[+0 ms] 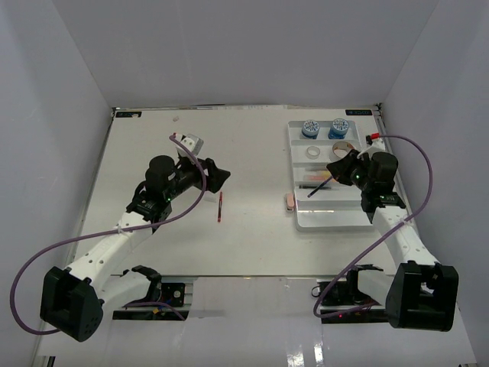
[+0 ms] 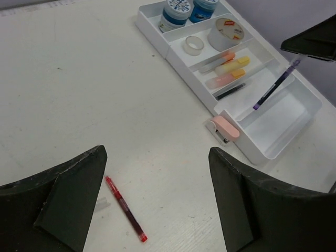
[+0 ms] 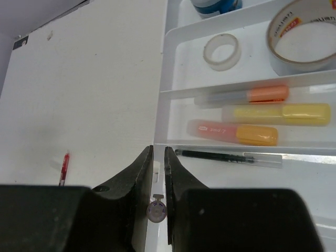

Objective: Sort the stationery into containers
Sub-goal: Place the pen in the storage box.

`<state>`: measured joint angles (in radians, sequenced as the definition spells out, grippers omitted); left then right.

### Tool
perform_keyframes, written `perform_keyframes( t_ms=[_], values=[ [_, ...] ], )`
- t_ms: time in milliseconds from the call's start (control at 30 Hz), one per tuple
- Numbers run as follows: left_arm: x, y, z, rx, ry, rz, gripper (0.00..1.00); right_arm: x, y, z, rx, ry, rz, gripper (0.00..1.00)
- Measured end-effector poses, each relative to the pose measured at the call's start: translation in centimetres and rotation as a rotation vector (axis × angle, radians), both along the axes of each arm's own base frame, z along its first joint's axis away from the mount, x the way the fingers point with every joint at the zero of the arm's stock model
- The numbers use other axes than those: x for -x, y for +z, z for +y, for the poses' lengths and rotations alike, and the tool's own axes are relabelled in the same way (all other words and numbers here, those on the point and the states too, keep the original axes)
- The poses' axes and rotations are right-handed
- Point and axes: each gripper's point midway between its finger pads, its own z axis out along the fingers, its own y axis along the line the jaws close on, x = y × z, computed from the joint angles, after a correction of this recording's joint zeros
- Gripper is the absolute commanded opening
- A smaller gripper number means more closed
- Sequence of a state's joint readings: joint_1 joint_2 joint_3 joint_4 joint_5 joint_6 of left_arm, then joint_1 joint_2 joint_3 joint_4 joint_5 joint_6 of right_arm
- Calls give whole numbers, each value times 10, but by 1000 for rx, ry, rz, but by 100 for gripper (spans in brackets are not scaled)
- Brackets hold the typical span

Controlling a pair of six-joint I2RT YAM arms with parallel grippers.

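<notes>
Right gripper (image 3: 158,157) pinched purple pen (image 3: 157,211), end-on only in wrist view, left gripper (image 2: 157,157) gaped wide, red pen (image 2: 125,208) lay at its 7 o'clock.

Some legible txt; tape roll (image 2: 217,42) label partly readable.

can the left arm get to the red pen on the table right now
Probably yes. The left gripper is open near the red pen, which lies alone on the bare table with nothing on or against it.
</notes>
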<state>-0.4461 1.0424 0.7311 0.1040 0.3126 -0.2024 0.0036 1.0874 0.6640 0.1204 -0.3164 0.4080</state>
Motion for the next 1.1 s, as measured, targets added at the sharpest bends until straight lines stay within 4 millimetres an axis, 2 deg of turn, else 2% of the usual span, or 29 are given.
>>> perform_keyframes(
  t_ms=[133, 400, 600, 733, 833, 867, 933, 967, 1100],
  values=[
    [-6, -13, 11, -30, 74, 32, 90, -3, -19, -16, -43, -70, 20, 8],
    [-13, -26, 29, -74, 184, 69, 90, -17, -47, -19, -83, -115, 21, 8],
    [-15, -28, 32, -78, 204, 72, 89, -13, -72, -21, -106, -146, 35, 8],
    [-15, -29, 32, -78, 205, 73, 89, -18, -78, -20, -127, -148, 31, 9],
    [-15, -29, 32, -78, 205, 73, 90, -20, -81, -20, -139, -149, 18, 17],
    [-15, -29, 32, -78, 205, 73, 90, -20, -81, -19, -145, -149, 14, 25],
    [-15, -29, 32, -78, 205, 73, 90, -19, -85, -19, -149, -150, 8, 33],
    [-15, -29, 32, -78, 204, 73, 90, -16, -90, -19, -147, -150, 17, 40],
    [-15, -29, 32, -77, 204, 73, 90, -3, -112, -19, -138, -154, 72, 54]
  ],
)
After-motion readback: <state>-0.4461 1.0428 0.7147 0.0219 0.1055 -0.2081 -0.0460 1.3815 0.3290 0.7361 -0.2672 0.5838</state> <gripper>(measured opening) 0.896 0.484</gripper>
